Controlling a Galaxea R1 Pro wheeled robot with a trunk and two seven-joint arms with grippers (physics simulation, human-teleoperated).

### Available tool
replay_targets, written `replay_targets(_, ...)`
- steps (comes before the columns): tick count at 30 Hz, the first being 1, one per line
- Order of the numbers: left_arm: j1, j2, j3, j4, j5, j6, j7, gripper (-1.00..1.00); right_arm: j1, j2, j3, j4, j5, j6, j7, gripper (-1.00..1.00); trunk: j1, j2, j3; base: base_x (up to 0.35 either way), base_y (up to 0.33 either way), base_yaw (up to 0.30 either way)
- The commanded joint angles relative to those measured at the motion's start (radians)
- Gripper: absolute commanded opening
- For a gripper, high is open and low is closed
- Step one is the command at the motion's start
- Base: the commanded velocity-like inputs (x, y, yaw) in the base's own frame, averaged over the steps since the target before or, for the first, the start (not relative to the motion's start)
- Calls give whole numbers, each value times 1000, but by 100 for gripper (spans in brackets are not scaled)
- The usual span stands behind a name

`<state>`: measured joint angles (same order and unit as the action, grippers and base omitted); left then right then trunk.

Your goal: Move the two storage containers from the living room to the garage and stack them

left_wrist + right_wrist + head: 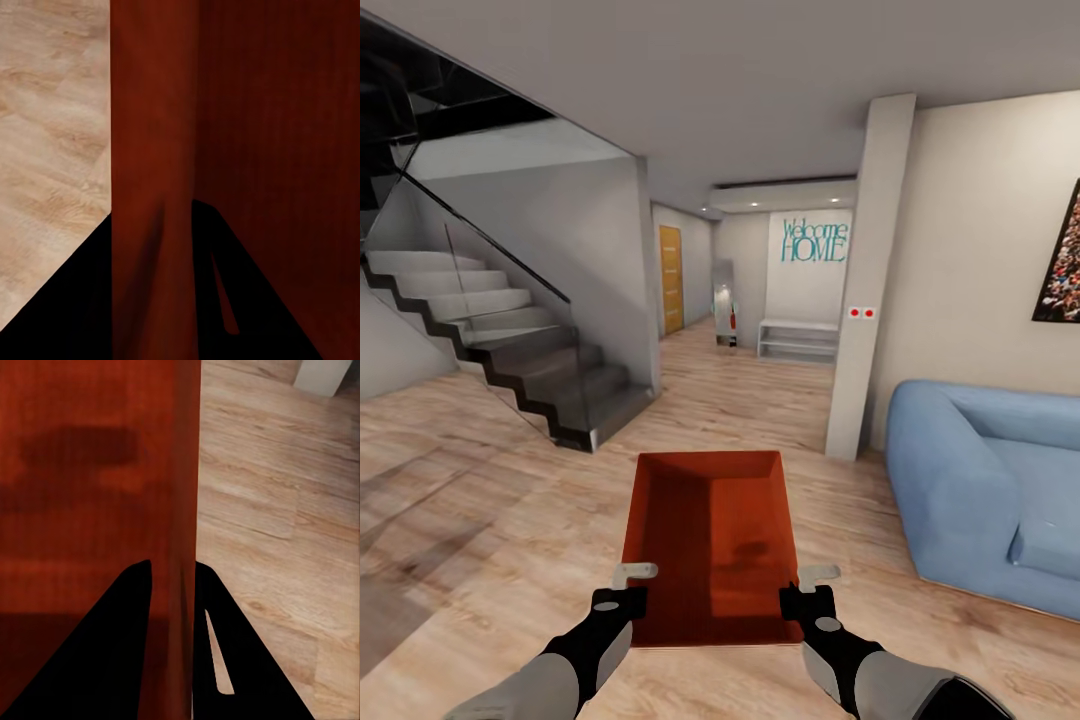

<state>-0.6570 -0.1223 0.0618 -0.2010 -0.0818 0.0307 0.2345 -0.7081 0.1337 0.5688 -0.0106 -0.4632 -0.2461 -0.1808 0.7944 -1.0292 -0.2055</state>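
Room: living room, light wood plank floor (480, 480) under and around both grippers, running ahead into a hallway.
Staircase (500, 340): dark steps with glass side panel, well ahead and off to the left gripper's side.
Sofa (990, 490): blue, on the right gripper's side, a little ahead, well apart from the bin.
Pillar (870, 280): white, ahead of the right gripper, between sofa and hallway, two red dots on it.
Far wall: "Welcome HOME" lettering (815, 240) above a low white shelf (798, 340), far ahead; a wooden door (671, 280) to its left.
Storage container (710, 530): orange-red open-top bin, held level between the two grippers, stretching forward from them; inside empty.
Left gripper (622, 590): clamped on the bin's left wall near the close end; in the left wrist view one dark finger (67, 300) lies outside the wall (150, 150), the other inside.
Right gripper (807, 590): clamped on the bin's right wall (184, 472) likewise, fingers (112, 645) on either side.
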Motion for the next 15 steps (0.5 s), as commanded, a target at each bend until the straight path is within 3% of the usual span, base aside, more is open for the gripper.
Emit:
replay_targets(1, -1, 0, 53, -20, -26, 4, 6, -100, -1, 0, -9, 4, -29, -8, -6, -100, 1, -1, -1, 321, 0, 0)
replay_targets(15, -1, 0, 53, -20, -26, 3, 6, -100, -1, 0, -9, 4, -29, -8, -7, -100, 1, -1, -1, 321, 0, 0)
